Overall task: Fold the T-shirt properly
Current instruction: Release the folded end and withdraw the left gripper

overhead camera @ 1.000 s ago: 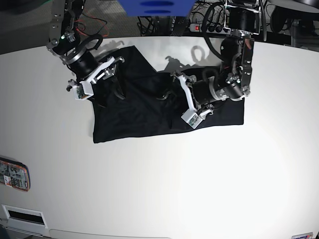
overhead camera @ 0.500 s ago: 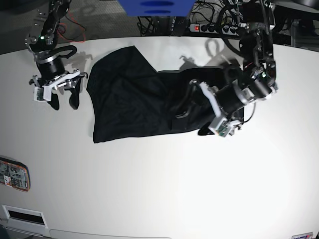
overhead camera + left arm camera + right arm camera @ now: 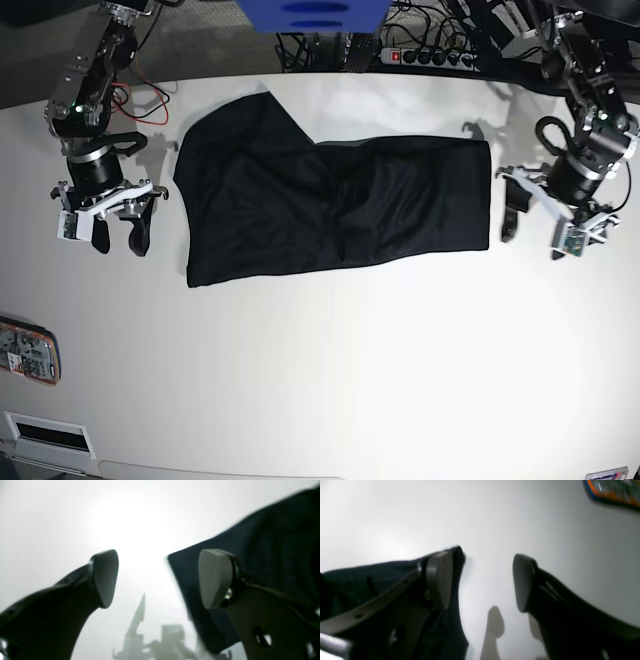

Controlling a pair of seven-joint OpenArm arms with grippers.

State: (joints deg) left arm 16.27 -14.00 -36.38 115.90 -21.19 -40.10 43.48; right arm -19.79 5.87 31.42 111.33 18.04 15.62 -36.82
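Base view: T-shirt point(image 3: 330, 205) flat on counter point(image 3: 330, 380), roughly folded. 2 hands, left hand point(image 3: 538, 222) and right hand point(image 3: 118, 227), open, empty, beside it. Risk: uneven corner pinches, probably skewing fold.

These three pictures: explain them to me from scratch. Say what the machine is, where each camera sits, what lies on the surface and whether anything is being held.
This is a robot with two arms working at a white table. The base view looks down on the whole scene. Each of the other two pictures comes from a camera on one arm's wrist, looking past that arm's two fingers.

A black T-shirt lies on the table, partly folded and a little rumpled. The robot's left tool hangs just off the shirt's edge at the right of the base view. Its right tool hangs beside the opposite edge.

Both tools are open and hold nothing. In each wrist view one finger shows in front of the cloth, the other in front of bare table.

A small orange-and-blue item lies near the table's edge, and a power strip lies behind the table.
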